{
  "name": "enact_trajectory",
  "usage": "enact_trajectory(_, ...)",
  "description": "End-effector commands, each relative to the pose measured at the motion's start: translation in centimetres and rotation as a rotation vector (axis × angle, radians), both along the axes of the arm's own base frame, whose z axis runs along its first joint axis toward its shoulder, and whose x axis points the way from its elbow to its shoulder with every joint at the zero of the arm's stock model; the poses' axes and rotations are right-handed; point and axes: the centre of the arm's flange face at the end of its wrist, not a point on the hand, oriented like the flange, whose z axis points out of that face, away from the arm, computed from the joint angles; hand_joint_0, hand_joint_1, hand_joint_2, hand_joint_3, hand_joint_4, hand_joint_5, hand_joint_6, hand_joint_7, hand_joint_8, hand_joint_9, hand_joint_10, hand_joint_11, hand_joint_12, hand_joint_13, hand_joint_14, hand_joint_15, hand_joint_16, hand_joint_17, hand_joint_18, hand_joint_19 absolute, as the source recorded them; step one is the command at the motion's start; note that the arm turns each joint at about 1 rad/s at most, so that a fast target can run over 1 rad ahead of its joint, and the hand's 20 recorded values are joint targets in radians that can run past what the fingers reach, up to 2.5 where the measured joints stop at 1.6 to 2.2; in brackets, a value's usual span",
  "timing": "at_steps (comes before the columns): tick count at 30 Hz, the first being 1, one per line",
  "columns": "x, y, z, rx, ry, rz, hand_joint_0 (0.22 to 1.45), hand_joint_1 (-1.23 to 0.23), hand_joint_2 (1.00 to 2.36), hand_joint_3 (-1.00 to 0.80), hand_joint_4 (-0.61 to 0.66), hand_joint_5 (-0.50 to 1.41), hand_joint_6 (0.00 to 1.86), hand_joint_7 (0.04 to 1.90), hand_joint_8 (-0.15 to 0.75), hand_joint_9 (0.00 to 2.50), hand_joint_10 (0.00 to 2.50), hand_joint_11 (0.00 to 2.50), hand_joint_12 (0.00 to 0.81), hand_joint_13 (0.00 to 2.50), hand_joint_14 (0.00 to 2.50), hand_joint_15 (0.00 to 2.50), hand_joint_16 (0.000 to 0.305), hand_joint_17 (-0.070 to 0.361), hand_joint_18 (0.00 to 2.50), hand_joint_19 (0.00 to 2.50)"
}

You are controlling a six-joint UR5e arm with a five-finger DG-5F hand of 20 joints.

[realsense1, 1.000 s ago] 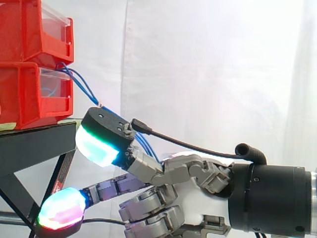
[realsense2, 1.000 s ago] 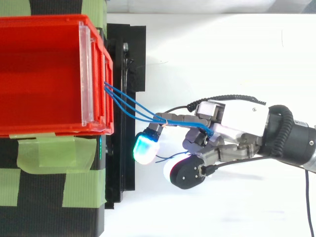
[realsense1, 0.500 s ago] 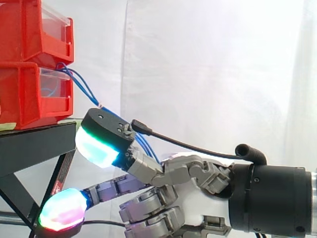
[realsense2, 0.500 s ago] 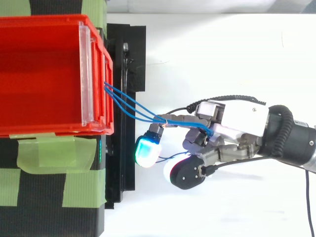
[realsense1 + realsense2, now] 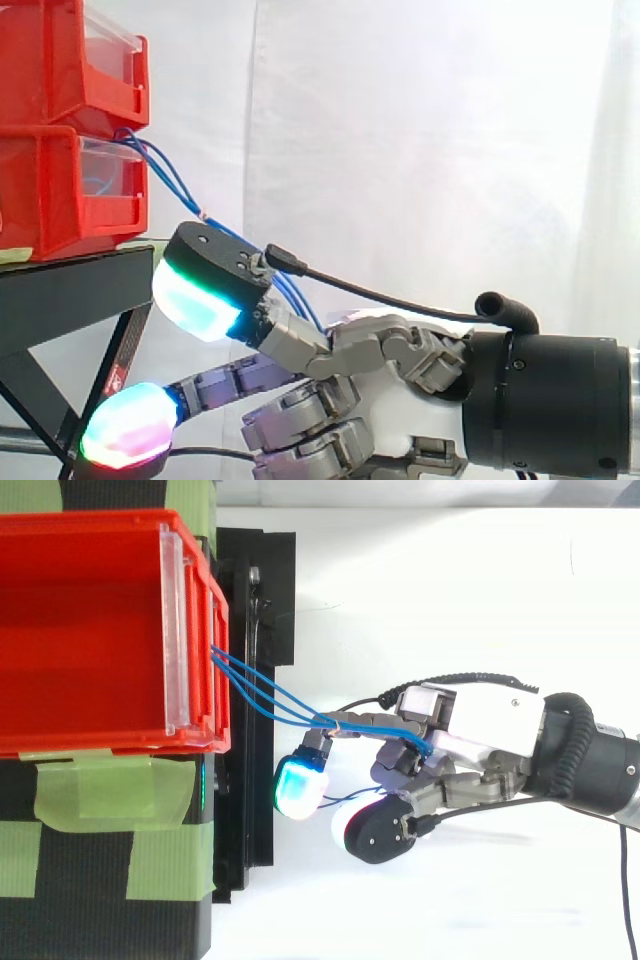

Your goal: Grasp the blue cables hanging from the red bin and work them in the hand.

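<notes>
Hand point(image 5: 478, 723) seemingly pinches blue cables point(image 5: 268, 701); red bin point(image 5: 222, 718) near

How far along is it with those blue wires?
The grasp looks done: the blue cables run from the red bin straight into the hand, whose fingers curl round them. Right now it holds them drawn out from the bin. Working them through the fingers seems left.

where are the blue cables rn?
Top view: thin blue cables run from the red plastic bin's front into the hand, whose fingers curl round them.
</notes>
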Motion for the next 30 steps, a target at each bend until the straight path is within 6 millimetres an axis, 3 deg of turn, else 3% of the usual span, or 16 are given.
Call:
enact_trajectory(1,0.0,0.0,0.0,0.000,-0.001,0.001,0.80,-0.57,1.00,-0.95,0.25,0.09,0.19,1.26,0.615,1.54,2.50,2.50,0.681,1.96,2.50,1.86,0.213,0.160,2.34,0.64)
enact_trajectory(10,0.0,0.3,0.1,0.018,0.003,0.007,0.80,-0.57,1.00,-0.95,0.25,0.08,0.22,1.26,0.615,1.54,2.50,2.50,0.681,1.96,2.50,1.86,0.213,0.160,2.34,0.64)
enact_trajectory(18,1.1,-0.1,4.8,0.071,0.001,-0.001,0.80,-0.57,1.00,-0.95,0.24,0.08,0.25,1.25,0.615,1.54,2.50,2.50,0.681,1.96,2.50,1.86,0.213,0.160,2.34,0.64)
enact_trajectory(27,0.2,-0.6,4.8,0.073,0.107,0.015,0.80,-0.57,1.00,-0.95,0.25,0.08,0.25,1.25,0.615,1.54,2.50,2.50,0.681,1.96,2.50,1.86,0.213,0.160,2.34,0.64)
enact_trajectory(30,0.2,-1.0,6.2,0.108,0.077,0.005,0.80,-0.57,1.00,-0.95,0.24,0.08,0.26,1.25,0.615,1.54,2.50,2.50,0.681,1.96,2.50,1.86,0.213,0.160,2.34,0.64)
